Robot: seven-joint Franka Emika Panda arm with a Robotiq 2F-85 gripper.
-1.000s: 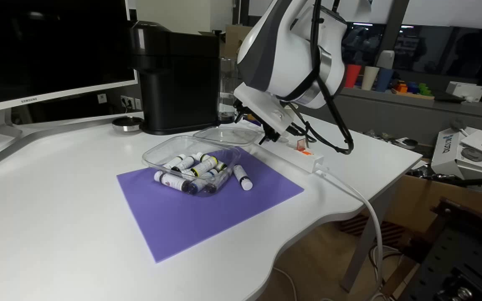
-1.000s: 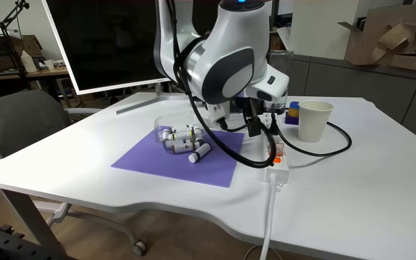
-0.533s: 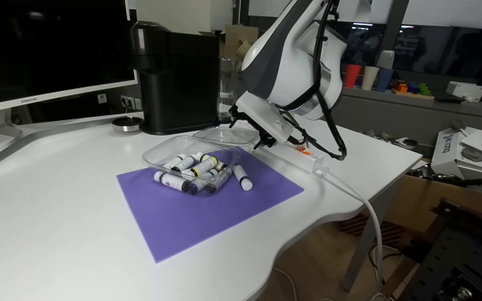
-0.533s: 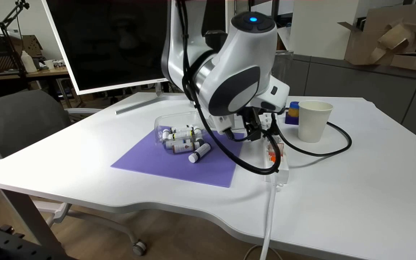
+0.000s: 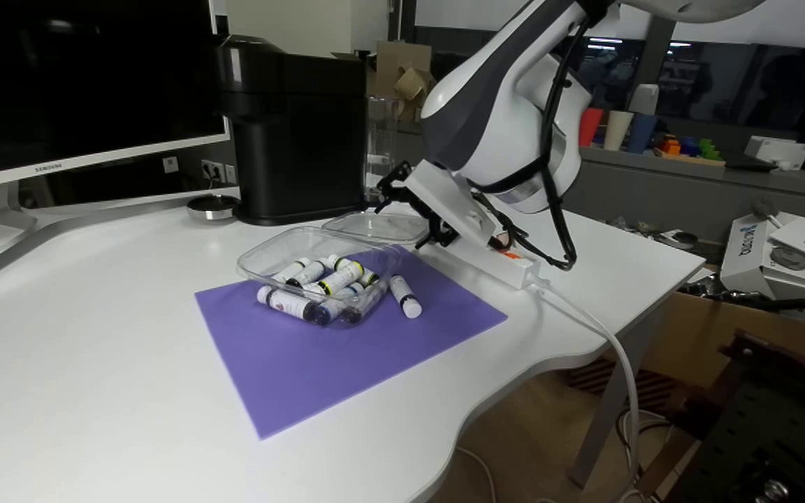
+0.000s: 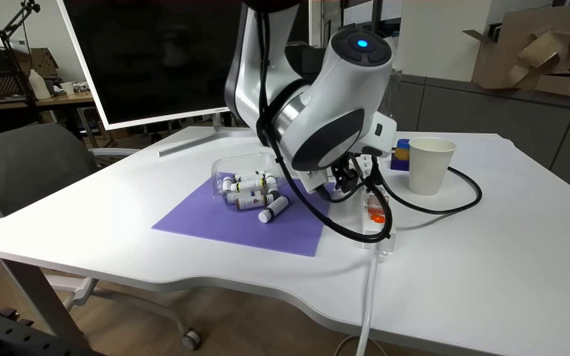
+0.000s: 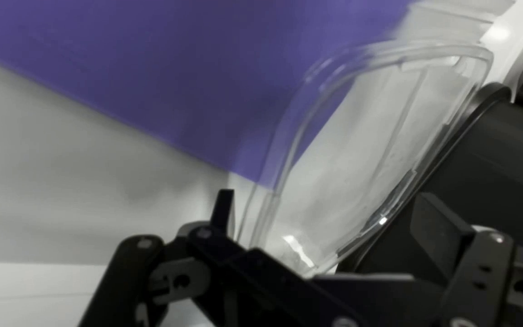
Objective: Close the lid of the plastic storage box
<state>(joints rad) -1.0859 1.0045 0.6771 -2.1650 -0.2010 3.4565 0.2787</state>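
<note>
The lid lies spread out low, off the mouth of the plastic storage box, a thin clear panel with rounded corners and a raised rim. In an exterior view it sits beyond the box, its long axis running roughly left to right, the tall black appliance just behind it. In the wrist view that same axis slants from upper right to lower left, one long side close along the appliance, one short end pointing at the claw. The claw stands wide, its fingers to either side of that end; whether they touch the plastic I cannot tell. In an exterior view most of the lid is hidden behind the arm. Which edge joins it to the box is hard to make out. The box sits mouth up across the edge of a purple mat, small white bottles heaped in it every which way, one ringed in yellow. A single bottle lies on the mat just beside the box, its white cap toward the near edge of the worktop in both exterior views. Past the mat is a white power strip, its white cable trailing over the edge, and a paper cup stands upright near a small block.
</note>
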